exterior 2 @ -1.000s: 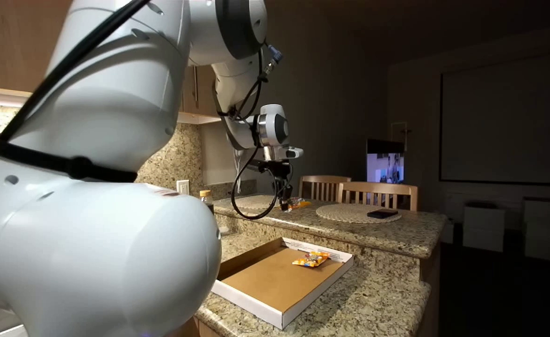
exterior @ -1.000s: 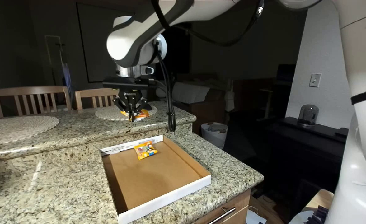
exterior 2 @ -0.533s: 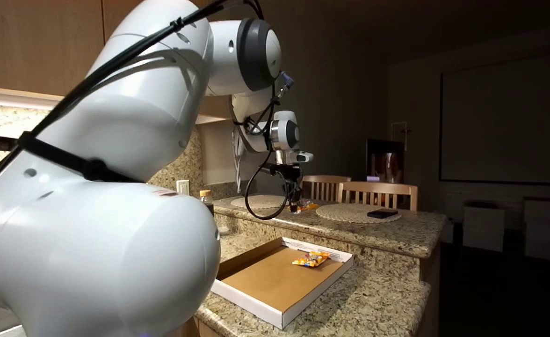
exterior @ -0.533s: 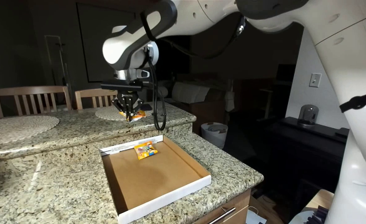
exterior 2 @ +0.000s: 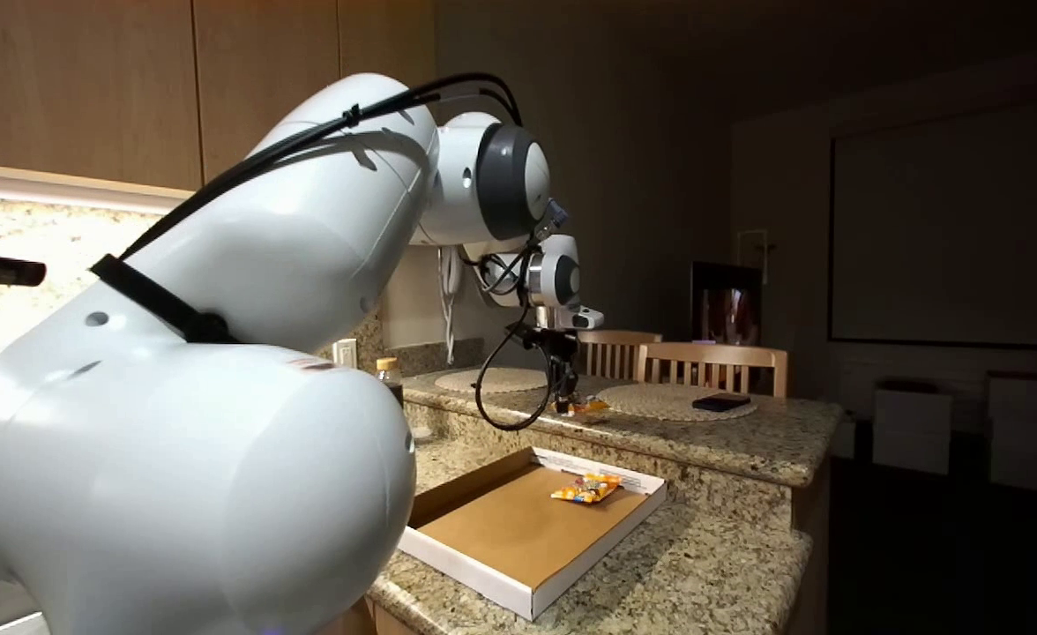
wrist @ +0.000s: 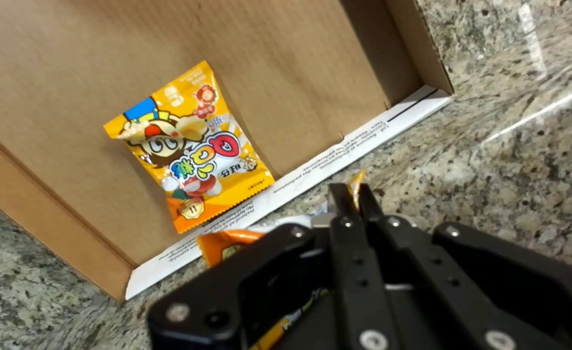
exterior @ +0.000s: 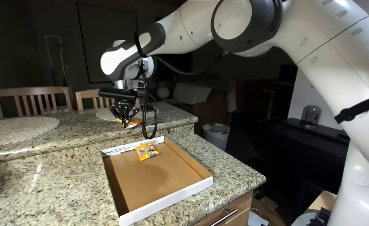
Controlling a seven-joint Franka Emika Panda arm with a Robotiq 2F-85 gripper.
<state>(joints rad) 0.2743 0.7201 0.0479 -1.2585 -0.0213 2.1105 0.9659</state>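
Note:
My gripper (wrist: 355,200) is shut on an orange candy packet (wrist: 230,243), pinching a thin edge of the wrapper between its fingertips. Most of that packet is hidden behind the black fingers in the wrist view. In both exterior views the gripper (exterior: 124,125) hangs over the raised granite ledge with the held packet (exterior: 131,124) at its tips; contact with the ledge cannot be told. A similar orange packet (wrist: 188,146) with a cartoon face lies flat inside a shallow cardboard box (exterior: 159,179), near its white printed rim (wrist: 310,172). The box rests on the lower counter.
The raised granite ledge (exterior: 77,128) stands above the lower counter (exterior 2: 686,564), behind the box. Woven placemats (exterior: 18,130) lie on the ledge, and a dark phone-like object (exterior 2: 720,402) sits on one. Wooden chairs (exterior 2: 712,366) stand beyond. Cables (exterior: 148,119) loop down beside the gripper.
The gripper and held packet have shifted left and slightly down in an exterior view, and rightward and down in an exterior view. The arm's elbow has lowered. The packet in the box stays put.

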